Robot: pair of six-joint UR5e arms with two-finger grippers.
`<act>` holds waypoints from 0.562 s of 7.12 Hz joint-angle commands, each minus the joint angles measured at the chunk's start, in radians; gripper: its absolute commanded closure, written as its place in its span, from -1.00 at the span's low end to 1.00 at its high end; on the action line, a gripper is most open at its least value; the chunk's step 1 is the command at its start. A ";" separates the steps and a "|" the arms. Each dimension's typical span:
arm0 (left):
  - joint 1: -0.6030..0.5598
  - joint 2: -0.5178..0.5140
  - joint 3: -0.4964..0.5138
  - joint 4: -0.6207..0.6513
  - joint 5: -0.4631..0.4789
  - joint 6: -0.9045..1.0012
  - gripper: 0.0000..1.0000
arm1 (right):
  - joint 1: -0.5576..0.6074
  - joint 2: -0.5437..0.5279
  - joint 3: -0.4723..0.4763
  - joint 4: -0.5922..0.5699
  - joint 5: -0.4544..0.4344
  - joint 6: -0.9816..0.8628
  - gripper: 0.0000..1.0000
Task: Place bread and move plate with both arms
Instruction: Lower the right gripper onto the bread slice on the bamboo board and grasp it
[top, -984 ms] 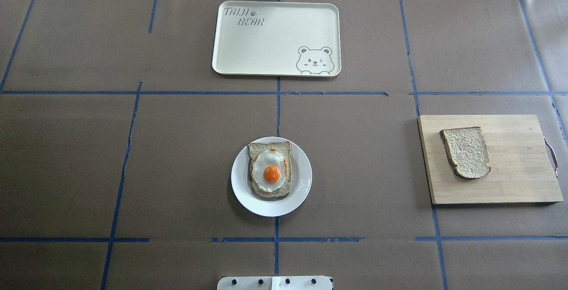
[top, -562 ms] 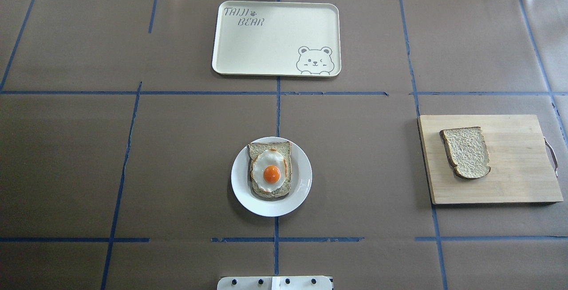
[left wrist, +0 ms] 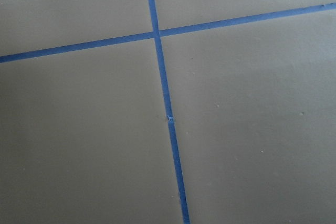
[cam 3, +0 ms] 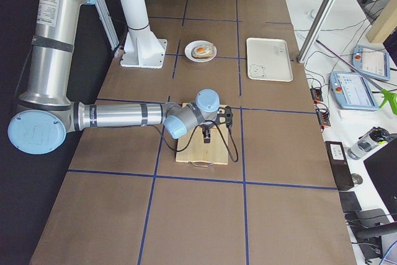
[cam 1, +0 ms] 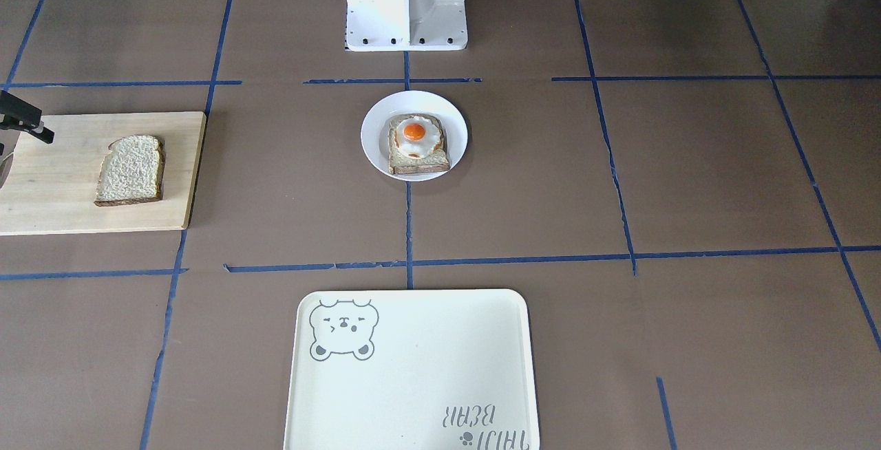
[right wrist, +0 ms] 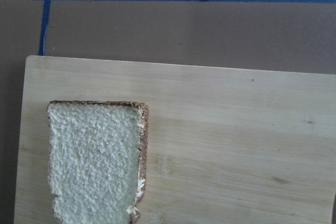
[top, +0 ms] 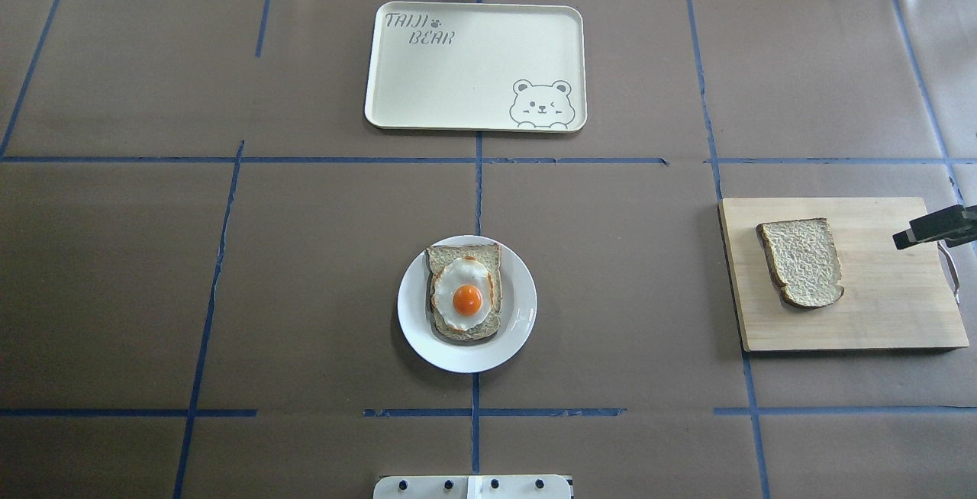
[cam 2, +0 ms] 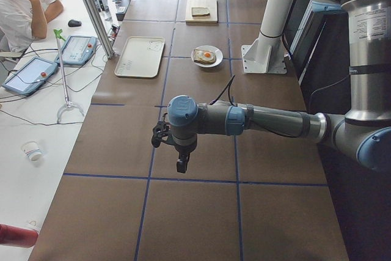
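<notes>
On the board (top: 878, 316), flat pale bread (top: 801, 261), dark crust; left claw (cam 2: 181, 163), right claw (top: 910, 236), gap unclear.

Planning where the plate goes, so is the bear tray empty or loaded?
Empty. The tray shows only its printed bear and lettering in the overhead and front views; nothing lies on it.

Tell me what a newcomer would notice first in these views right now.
The orange yolk of the fried egg draws the eye first, atop the egg-bearing slice on the white plate at the table's centre. Next is the plain bread slice, alone on the wooden cutting board on the robot's right, with the right gripper poking in over the board's outer edge. The cream bear tray lies at the far side.
</notes>
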State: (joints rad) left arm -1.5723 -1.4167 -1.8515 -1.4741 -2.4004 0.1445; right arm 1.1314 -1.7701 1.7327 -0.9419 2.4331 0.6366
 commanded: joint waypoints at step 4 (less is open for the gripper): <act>0.002 -0.007 -0.009 0.000 -0.008 -0.052 -1.00 | -0.104 0.087 -0.144 0.219 -0.008 0.259 -0.71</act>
State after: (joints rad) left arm -1.5711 -1.4229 -1.8585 -1.4742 -2.4084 0.0962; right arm 1.0380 -1.7174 1.6429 -0.7537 2.4258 0.8840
